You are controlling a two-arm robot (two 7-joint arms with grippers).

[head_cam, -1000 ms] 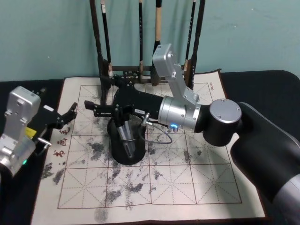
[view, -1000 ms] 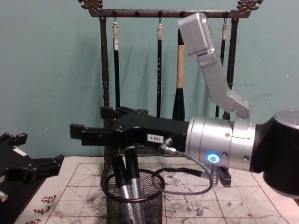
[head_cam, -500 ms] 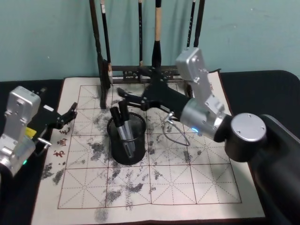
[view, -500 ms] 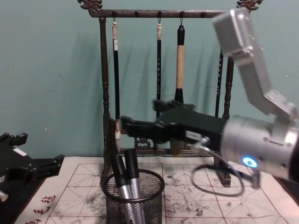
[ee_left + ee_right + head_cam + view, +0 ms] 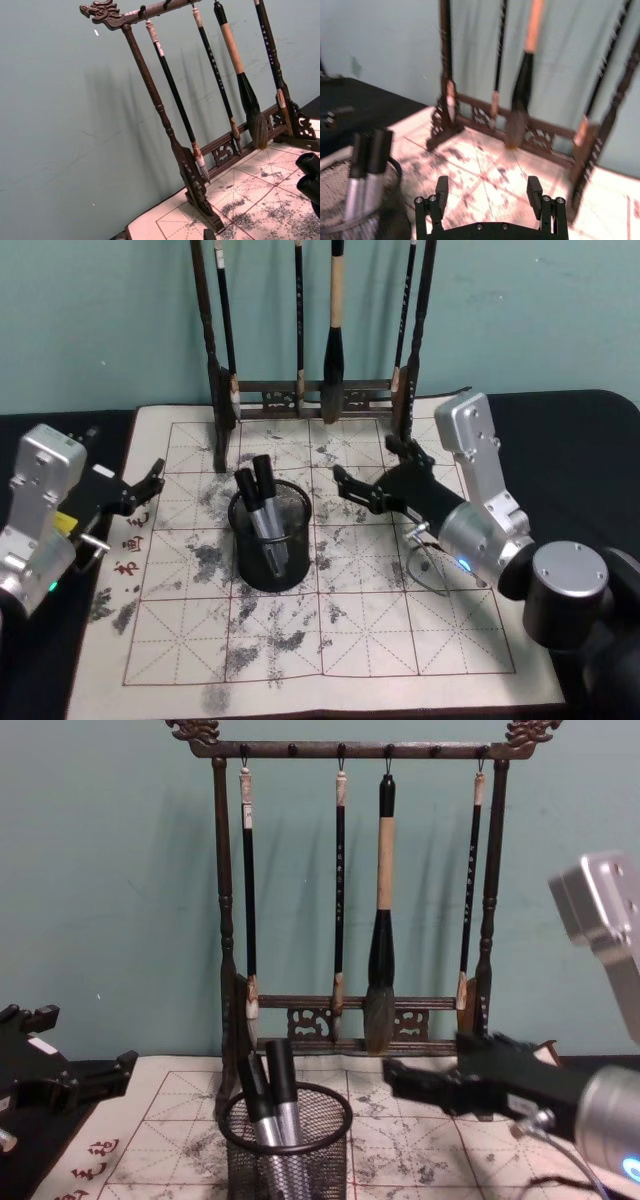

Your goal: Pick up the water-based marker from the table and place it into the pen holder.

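Black wire mesh forms the pen holder [image 5: 270, 543], which stands upright on the whitish calligraphy mat [image 5: 420, 640] spread over the black table [image 5: 560, 430]. Inside it lean 2 markers [image 5: 262, 502] with black caps and grey barrels, side by side, their caps poking above the rim; the chest view shows them tilted slightly toward the robot's left.

The right gripper [image 5: 375, 477] hovers above the mat just to the right of the holder, apart from it, its silver forearm stretching back to the lower right. Its 2 black fingers [image 5: 441, 190] are spread wide with nothing between them, as the right wrist view shows, pointing toward the wooden brush rack [image 5: 225, 920]. In the chest view the right gripper [image 5: 440, 1085] sits low, level with the holder's rim.

The left gripper [image 5: 145, 485] rests at the mat's left edge, its arm folded back over the table; its fingers look parted and carry nothing.

4 brushes [image 5: 380, 920] hang from the rack behind the holder.
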